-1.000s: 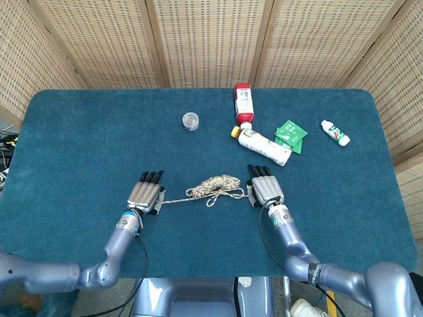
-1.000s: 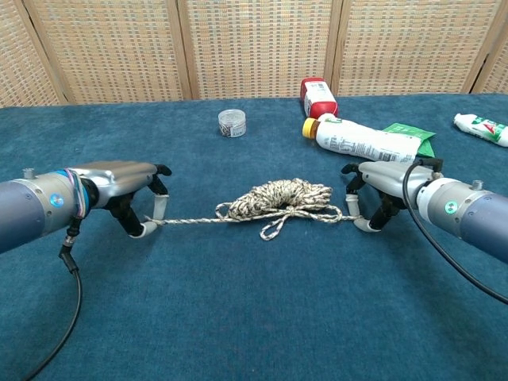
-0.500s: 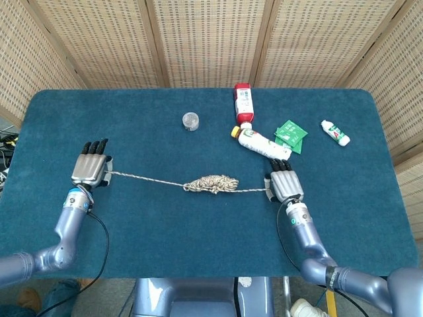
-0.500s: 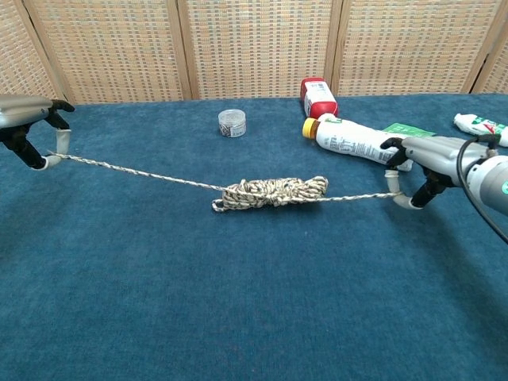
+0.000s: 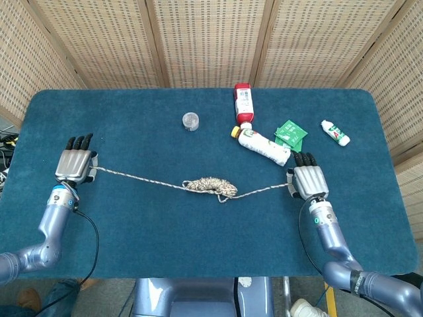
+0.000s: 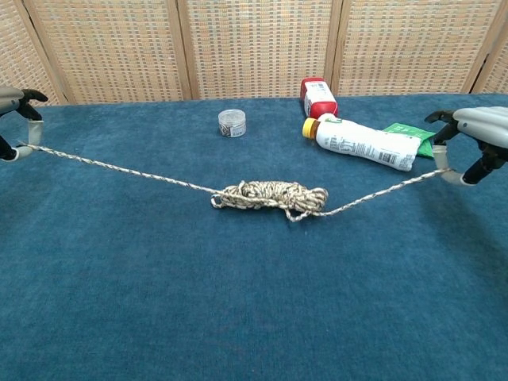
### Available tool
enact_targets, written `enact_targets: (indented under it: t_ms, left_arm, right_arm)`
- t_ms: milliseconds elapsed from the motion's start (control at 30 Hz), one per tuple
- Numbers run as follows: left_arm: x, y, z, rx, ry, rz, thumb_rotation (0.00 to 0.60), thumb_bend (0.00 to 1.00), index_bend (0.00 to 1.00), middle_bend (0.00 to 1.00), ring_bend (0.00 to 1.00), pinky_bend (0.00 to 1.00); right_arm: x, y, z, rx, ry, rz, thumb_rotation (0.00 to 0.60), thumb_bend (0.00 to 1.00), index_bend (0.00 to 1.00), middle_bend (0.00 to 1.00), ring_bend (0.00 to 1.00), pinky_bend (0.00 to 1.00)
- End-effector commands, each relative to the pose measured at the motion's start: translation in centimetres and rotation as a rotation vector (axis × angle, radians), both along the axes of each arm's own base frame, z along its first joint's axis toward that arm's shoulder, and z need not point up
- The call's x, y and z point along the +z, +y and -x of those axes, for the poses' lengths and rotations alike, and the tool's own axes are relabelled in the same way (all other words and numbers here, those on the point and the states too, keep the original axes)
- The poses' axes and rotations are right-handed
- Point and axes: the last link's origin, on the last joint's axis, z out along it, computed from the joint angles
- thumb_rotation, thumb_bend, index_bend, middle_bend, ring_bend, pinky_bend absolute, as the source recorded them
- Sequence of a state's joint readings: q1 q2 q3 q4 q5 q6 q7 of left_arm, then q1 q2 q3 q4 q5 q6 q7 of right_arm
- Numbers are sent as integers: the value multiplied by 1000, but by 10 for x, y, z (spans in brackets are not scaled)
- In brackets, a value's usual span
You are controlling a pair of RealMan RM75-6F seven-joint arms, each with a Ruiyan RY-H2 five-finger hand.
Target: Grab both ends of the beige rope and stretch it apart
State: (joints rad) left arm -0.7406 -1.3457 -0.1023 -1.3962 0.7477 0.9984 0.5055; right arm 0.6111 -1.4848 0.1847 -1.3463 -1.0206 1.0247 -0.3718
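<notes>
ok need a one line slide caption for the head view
Left hand and right hand each hold an end of the beige rope, drawn wide across the blue table with a tangled bundle mid-span.

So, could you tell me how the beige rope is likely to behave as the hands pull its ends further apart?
The beige rope looks limp: it sags from the left hand and right hand down to the table. The bundle in its middle will probably drag or unwind in jerks and may snag. It seems light, so the thin ends could slip from the fingers.
</notes>
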Motion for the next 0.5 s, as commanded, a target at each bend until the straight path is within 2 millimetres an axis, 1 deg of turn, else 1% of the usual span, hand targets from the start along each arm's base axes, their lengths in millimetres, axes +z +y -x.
enact_targets:
  t_ms: [33, 300, 467, 500]
  left_arm:
    - [3, 0, 6, 5, 10, -9, 600, 470, 643, 0, 0, 0]
    - [4, 0, 14, 23, 10, -13, 600, 472, 643, 0, 0, 0]
    - [2, -1, 16, 27, 6, -9, 600, 467, 643, 0, 0, 0]
    - [2, -2, 16, 27, -1, -2, 600, 425, 616, 0, 0, 0]
  right_arm:
    - [7, 4, 5, 1, 18, 1, 600, 488, 714, 39, 0, 0]
    - [15, 8, 14, -8, 43, 10, 600, 488, 714, 40, 0, 0]
    - [16, 9, 18, -16, 47, 8, 600, 488, 709, 39, 0, 0]
    - [16, 10, 19, -16, 46, 7, 600, 480, 672, 36, 0, 0]
